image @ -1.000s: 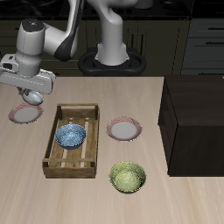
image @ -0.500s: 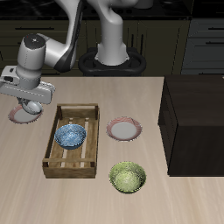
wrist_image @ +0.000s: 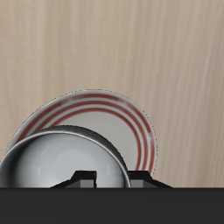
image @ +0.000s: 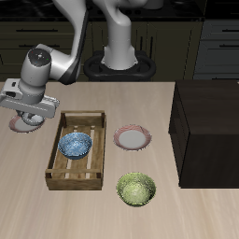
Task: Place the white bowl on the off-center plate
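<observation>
The white bowl (wrist_image: 66, 162) sits directly under the gripper (wrist_image: 112, 179), over the off-center plate (wrist_image: 140, 122), whose red-ringed rim shows just beyond the bowl's edge — a position that suits lowering the bowl onto this plate and no other. In the wrist view the dark finger tips lie against the bowl's rim, so the tool looks clenched on the bowl, though the contact itself is cut off by the frame edge and I judge it rather than see it outright. Whether the bowl's base already rests on the plate or hangs just above it cannot be told; the bowl also looks set toward one side of the plate rather than centred. From the exterior view the gripper (image: 31, 112) and arm cover nearly everything beneath them — only a sliver of the plate (image: 16, 124) peeks out beside the wooden tray (image: 58, 149), and the bowl is only partly visible. The second plate (image: 133, 138), the blue bowl (image: 76, 144) and the green bowl (image: 136, 189) stand well apart from the tool.
</observation>
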